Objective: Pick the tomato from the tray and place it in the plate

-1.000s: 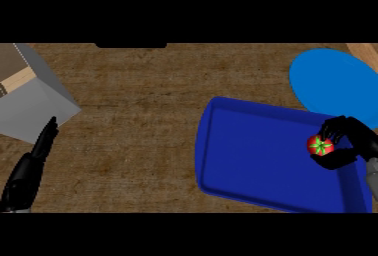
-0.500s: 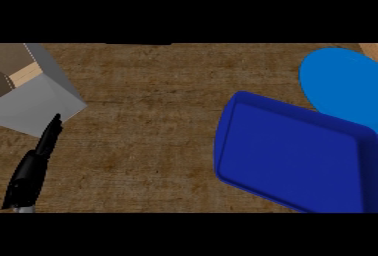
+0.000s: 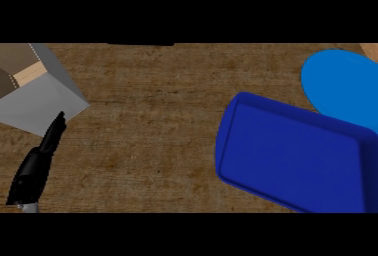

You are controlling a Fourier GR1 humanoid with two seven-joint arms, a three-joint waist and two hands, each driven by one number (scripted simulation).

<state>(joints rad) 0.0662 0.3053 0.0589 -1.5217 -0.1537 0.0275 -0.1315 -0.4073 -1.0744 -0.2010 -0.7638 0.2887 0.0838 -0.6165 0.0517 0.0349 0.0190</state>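
One hand shows: left hand (image 3: 37, 167), fingers straight and empty, well left of tray (image 3: 295, 160); plate (image 3: 339, 85) borders tray's far-right corner; tomato, right hand unseen.

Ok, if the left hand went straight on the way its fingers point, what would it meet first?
The grey box: the left hand, fingers straight, points up the view at the box's near edge, tips right at it. Whether they touch it I cannot tell, since depth is unclear.
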